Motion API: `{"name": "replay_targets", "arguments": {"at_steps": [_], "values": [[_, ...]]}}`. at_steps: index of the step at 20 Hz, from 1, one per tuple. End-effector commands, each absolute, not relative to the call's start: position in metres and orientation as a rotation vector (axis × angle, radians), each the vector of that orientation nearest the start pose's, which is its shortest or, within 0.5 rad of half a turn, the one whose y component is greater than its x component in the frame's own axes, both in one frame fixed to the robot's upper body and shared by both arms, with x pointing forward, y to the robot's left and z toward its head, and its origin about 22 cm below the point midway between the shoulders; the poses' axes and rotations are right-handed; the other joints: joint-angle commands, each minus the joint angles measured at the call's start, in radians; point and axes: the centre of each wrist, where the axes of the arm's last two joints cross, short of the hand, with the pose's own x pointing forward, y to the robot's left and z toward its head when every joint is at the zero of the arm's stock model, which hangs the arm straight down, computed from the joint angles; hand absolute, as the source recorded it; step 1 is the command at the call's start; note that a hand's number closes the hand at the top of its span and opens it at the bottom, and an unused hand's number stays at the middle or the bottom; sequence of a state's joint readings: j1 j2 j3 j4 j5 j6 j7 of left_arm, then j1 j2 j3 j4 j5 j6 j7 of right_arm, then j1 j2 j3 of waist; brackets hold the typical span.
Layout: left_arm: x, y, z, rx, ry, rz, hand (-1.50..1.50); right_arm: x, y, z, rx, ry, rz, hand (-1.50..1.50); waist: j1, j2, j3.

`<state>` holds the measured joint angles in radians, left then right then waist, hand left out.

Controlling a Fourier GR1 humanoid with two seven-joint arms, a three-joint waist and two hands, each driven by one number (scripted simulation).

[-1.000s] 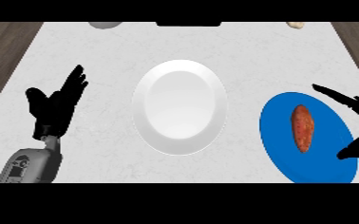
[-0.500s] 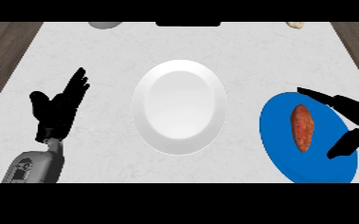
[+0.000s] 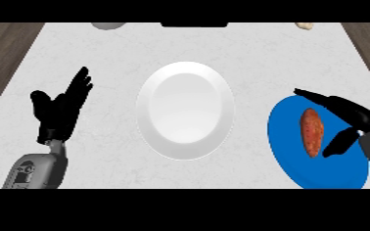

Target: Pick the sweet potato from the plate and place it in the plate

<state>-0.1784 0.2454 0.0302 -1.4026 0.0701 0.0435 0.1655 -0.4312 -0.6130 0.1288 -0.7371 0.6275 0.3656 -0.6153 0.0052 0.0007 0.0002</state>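
Pale marbled tabletop point(image 3: 108, 54), wood showing at both far corners. White plate point(image 3: 186, 110) in the middle, nothing on it. Blue plate point(image 3: 296, 156) at the right edge, partly cut off, carrying the sweet potato point(image 3: 312, 132) lengthwise. Left hand point(image 3: 61, 110) spread, fingers up, resting well left of the white plate. Right hand point(image 3: 345, 127) spread over the blue plate, fingers beyond the sweet potato and thumb just beside it, not closed on it. Grey lump point(image 3: 108, 25), dark block point(image 3: 194, 24) and small tan thing point(image 3: 306, 26) along the far edge.
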Motion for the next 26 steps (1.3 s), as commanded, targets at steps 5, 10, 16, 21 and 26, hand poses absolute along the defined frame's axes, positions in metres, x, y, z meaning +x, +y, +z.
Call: {"name": "replay_targets", "arguments": {"at_steps": [5, 10, 16, 21, 26], "values": [[0.275, 0.301, 0.005, 0.164, -1.400, -0.087, 0.00, 0.311, -0.387, -0.006, -0.208, -1.184, 1.381, -1.50, -0.004, -0.001, 0.000], [0.269, 0.273, 0.003, 0.172, -1.411, -0.079, 0.00, 0.307, -0.377, -0.010, -0.137, -1.250, 1.462, 1.50, -0.002, -0.002, 0.000], [0.281, 0.298, 0.014, 0.190, -1.403, -0.069, 0.00, 0.302, -0.381, -0.011, -0.116, -1.277, 1.407, 1.50, -0.006, -0.001, 0.000], [0.278, 0.276, 0.012, 0.177, -1.401, -0.068, 0.00, 0.295, -0.386, -0.004, -0.356, -1.419, 1.333, 1.50, -0.012, -0.003, 0.000], [0.283, 0.278, 0.015, 0.157, -1.392, -0.119, 0.00, 0.328, -0.170, -0.006, -0.316, -1.537, 1.343, 1.50, 0.047, -0.021, -0.009]]}}
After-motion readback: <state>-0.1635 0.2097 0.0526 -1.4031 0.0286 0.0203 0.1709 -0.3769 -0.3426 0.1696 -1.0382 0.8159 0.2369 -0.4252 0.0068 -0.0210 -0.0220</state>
